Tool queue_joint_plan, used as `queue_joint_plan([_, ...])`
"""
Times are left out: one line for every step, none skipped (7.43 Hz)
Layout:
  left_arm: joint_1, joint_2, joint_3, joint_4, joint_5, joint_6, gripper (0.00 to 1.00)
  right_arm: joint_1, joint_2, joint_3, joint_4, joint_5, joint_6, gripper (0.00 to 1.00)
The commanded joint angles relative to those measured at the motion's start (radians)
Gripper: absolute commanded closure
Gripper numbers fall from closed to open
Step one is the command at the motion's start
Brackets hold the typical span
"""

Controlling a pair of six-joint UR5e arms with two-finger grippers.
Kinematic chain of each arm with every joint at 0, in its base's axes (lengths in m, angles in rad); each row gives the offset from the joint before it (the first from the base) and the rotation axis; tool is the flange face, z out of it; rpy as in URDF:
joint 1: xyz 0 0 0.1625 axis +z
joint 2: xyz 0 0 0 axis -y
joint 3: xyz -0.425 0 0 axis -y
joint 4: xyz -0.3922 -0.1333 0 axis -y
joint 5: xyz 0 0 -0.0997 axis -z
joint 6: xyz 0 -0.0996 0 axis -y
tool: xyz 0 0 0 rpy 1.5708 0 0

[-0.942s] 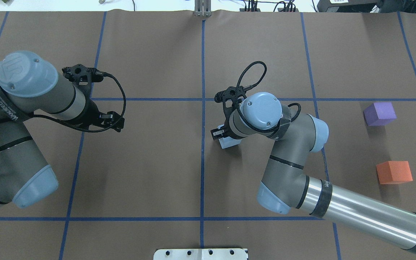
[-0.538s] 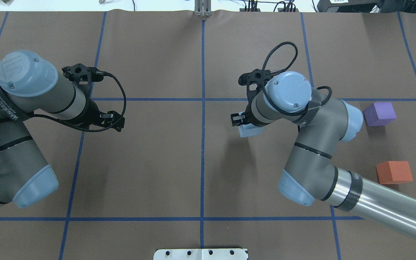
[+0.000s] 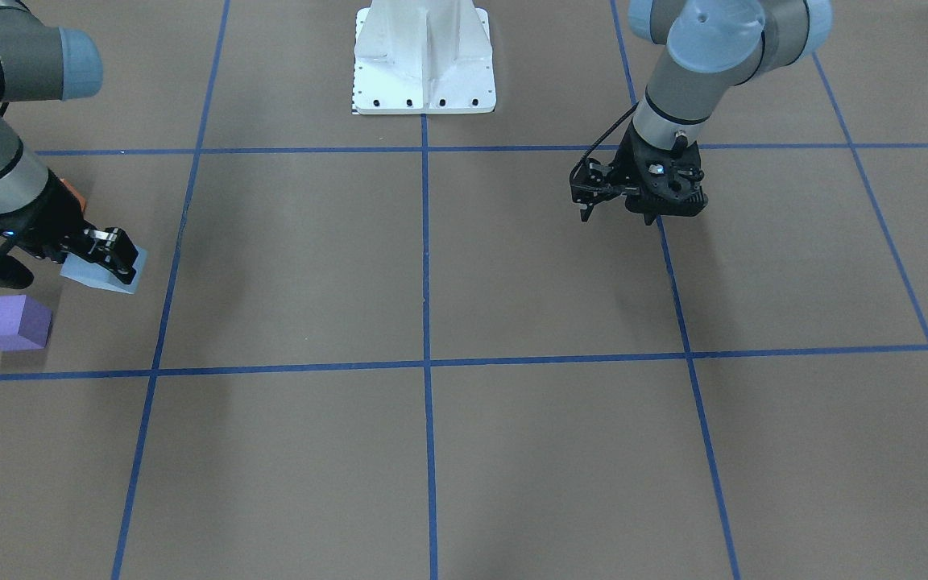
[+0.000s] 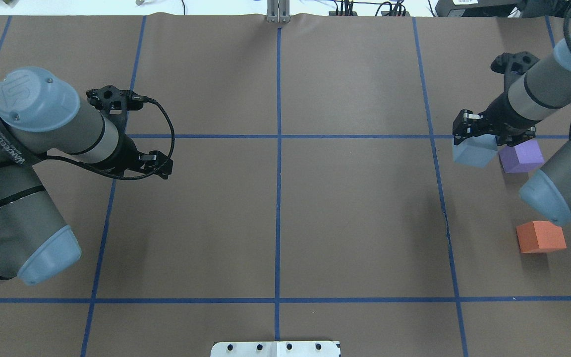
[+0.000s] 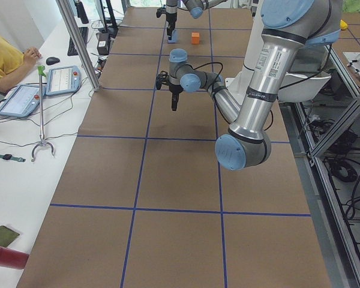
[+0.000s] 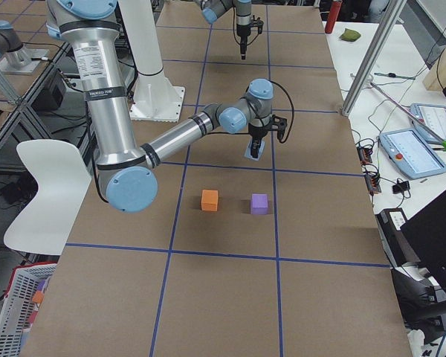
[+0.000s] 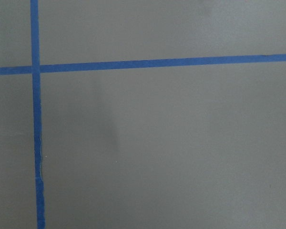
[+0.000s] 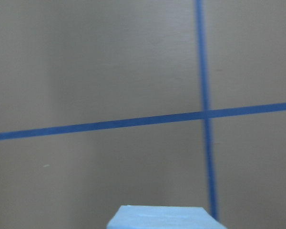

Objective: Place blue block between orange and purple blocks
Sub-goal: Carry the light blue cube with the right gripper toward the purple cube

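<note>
**Step in hand:** carry, judged partly done.

**Right gripper** (image 4: 481,138): clamped on the blue block (image 4: 474,151), held tilted and apparently off the table (image 4: 275,223).

**Blue block:** just left of the purple block (image 4: 521,156), outside the gap.

**Orange block** (image 4: 541,236): nearer than purple, well apart from it, with bare table between.

**Left gripper** (image 4: 159,166): idle at far left, holds nothing; its fingers stand apart.

**Next move, as judged:** shift the blue block right and nearer until it is over the gap, level it, lower it, then release.

a robotics lab: tape-gridded table (image 4: 355,223), teach pendants (image 5: 61,80), aluminium frame post (image 5: 79,45)
</note>
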Motion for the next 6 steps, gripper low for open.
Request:
queue_joint_plan([0.000, 0.000, 0.002, 0.001, 0.000, 0.000, 0.00, 0.045, -0.140, 0.001, 0.035, 0.017, -0.128, 1.00])
queue_joint_plan([0.002, 0.000, 0.002, 0.001, 0.000, -0.002, 0.00, 0.043, -0.209, -0.002, 0.120, 0.016, -0.130, 1.00])
queue_joint_plan([0.003, -0.002, 0.001, 0.001, 0.000, -0.014, 0.00, 0.045, -0.255, -0.004, 0.174, 0.019, -0.129, 1.00])
queue_joint_plan([0.005, -0.003, 0.001, 0.000, -0.001, -0.043, 0.00, 0.043, -0.265, -0.011, 0.179, 0.017, -0.132, 1.00])
queue_joint_plan([0.005, -0.003, 0.001, 0.000, -0.001, -0.043, 0.00, 0.042, -0.265, -0.030, 0.179, 0.014, -0.132, 1.00])
queue_joint_plan([0.005, -0.009, 0.002, 0.000, -0.001, -0.043, 0.00, 0.040, -0.262, -0.044, 0.179, 0.014, -0.135, 1.00])
